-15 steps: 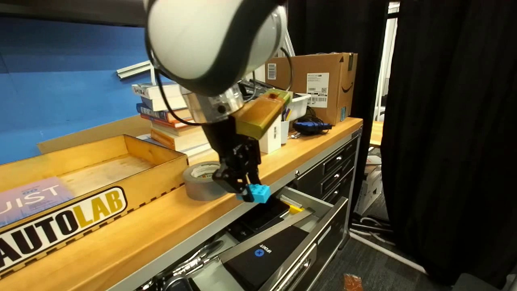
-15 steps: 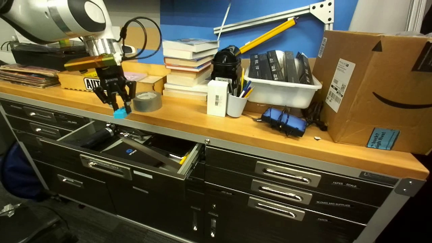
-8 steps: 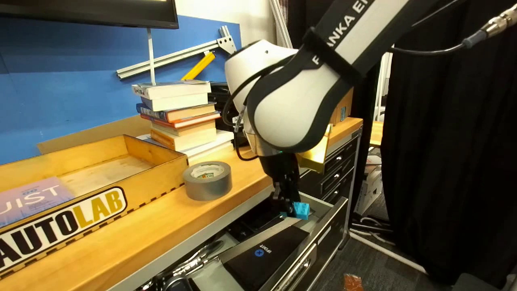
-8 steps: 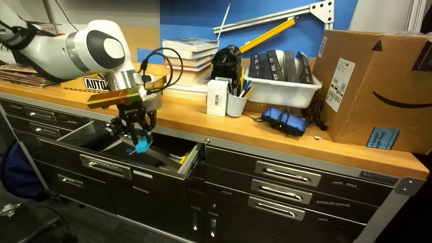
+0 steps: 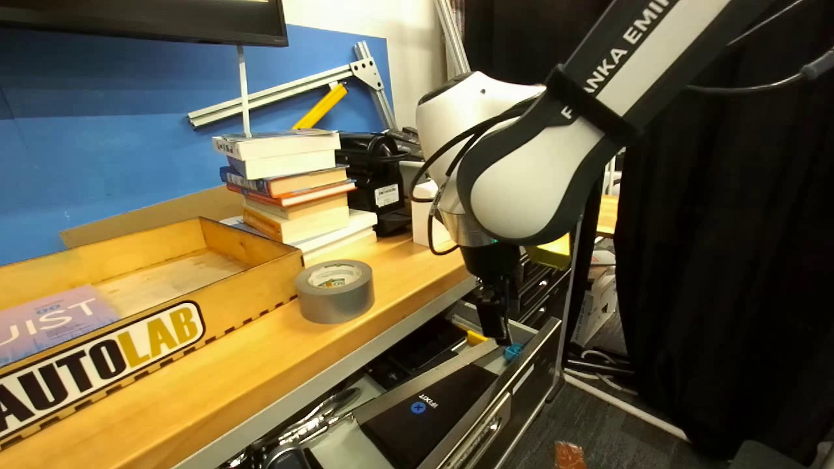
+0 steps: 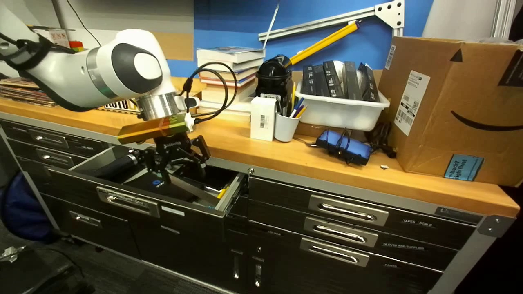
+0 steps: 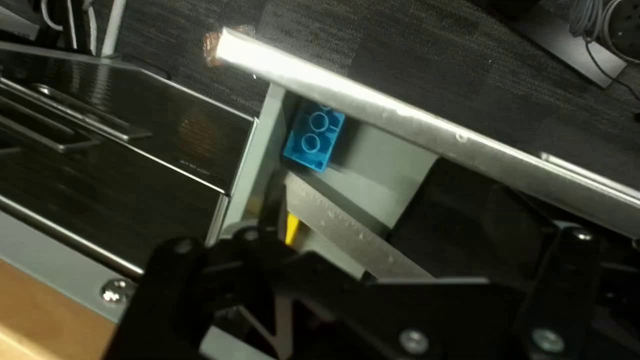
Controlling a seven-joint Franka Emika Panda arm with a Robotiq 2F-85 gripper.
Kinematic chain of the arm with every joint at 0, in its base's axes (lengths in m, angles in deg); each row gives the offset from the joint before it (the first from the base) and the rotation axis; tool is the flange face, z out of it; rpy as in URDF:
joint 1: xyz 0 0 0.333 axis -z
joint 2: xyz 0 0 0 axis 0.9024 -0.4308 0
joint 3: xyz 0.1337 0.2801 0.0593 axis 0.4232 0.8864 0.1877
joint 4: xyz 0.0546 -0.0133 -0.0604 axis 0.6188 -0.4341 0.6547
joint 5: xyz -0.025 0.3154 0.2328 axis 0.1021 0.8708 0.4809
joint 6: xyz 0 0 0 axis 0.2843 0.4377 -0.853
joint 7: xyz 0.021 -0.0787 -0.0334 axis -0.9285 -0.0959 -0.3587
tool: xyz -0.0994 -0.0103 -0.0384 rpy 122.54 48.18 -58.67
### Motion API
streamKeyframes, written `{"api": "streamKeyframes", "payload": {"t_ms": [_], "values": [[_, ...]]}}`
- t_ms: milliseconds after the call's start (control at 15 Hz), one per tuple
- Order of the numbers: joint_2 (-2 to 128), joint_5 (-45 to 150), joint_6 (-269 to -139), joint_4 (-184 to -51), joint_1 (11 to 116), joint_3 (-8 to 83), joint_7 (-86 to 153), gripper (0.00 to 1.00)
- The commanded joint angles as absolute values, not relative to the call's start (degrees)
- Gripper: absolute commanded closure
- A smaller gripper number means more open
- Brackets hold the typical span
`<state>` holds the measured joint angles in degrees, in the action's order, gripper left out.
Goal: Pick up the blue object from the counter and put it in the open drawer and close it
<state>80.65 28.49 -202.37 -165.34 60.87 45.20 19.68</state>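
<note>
The block (image 7: 314, 135) is bright cyan-blue, patterned with round rings; the gripper (image 6: 184, 174) is black. The drawer (image 6: 196, 221) has a dark grey front and silver handle (image 6: 128, 201); the counter (image 6: 229, 148) is tan wood. The far wall panel (image 5: 98, 169) is blue, the tape (image 5: 335, 303) grey. The left tray (image 5: 254, 291) bears a white label (image 5: 104, 363) lettered black and gold.

All views share the drawer (image 6: 192, 214) — the wrist's nearest, looking down.

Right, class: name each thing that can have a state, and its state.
Gripper: open, empty
Drawer: open
Blue block: inside the drawer, underside up
Other drawers: shut
Tape roll: lying flat
Pen cup: upright, holding pens
White tub: lidless, filled
Wooden tray: lidless
Books: stacked
Cardboard box: open or shut, unclear
</note>
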Motion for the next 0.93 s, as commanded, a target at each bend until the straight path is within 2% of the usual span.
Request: {"api": "streamKeyframes", "payload": {"t_ms": [0,533,867], "values": [[84.9,31.5,-201.8,-170.3,63.0,42.9,14.8,0.00],[78.1,47.0,-196.3,-168.4,64.4,40.8,-3.5,0.00],[72.5,48.6,-192.1,-163.0,64.2,42.1,-2.9,0.00]]}}
